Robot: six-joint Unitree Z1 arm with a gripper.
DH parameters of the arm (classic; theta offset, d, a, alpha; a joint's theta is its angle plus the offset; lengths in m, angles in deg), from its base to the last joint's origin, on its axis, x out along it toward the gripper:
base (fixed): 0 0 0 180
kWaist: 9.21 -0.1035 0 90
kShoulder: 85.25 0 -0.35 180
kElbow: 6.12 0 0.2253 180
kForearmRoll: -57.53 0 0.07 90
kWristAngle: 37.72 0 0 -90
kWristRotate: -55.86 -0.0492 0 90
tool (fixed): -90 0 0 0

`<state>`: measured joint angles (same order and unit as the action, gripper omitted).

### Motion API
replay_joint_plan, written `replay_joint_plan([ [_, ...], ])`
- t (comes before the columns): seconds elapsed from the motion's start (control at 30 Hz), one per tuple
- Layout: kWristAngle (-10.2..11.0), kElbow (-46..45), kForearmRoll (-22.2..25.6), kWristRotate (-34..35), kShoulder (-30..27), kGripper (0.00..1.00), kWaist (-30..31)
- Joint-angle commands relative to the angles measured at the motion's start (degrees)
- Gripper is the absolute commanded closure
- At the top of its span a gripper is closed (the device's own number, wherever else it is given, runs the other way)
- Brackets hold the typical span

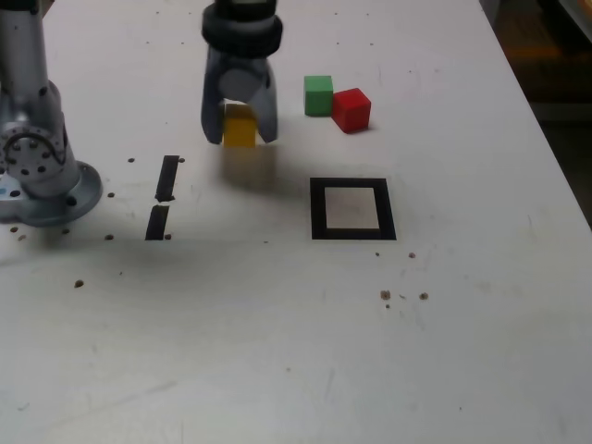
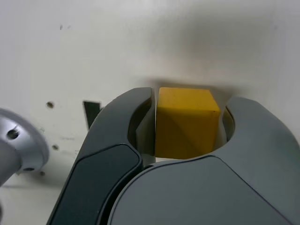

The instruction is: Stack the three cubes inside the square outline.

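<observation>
Gripper [image 1: 240,128] clenched on the yellow cube [image 1: 240,127], held above the white table [image 1: 296,351] over its own shadow, to the exterior view's left of the square outline [image 1: 352,209]. Green cube [image 1: 318,95] and red cube [image 1: 351,109] sat touching on the table beyond the outline, which framed only pale surface. Wrist view: both fingers [image 2: 136,126] pressed the yellow cube's sides
</observation>
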<state>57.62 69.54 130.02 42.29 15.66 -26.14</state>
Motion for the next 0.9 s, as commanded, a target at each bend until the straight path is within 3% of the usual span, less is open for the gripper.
replay_joint_plan([
  [0.0,0.89,-0.44,-0.20,0.62,0.82,0.65,-0.04],
  [0.13,2.34,-1.76,-1.56,1.76,1.98,0.65,-0.04],
  [0.33,2.29,-3.60,-4.91,2.38,2.92,0.63,-0.04],
  [0.4,2.27,-4.20,-5.69,2.77,2.84,0.55,-0.04],
  [0.6,1.92,-5.11,-6.35,3.85,0.84,0.17,0.22],
  [0.7,1.83,-3.68,-4.22,4.13,-0.60,0.11,1.02],
  [0.87,1.65,3.14,4.30,5.16,-2.42,0.07,3.22],
])
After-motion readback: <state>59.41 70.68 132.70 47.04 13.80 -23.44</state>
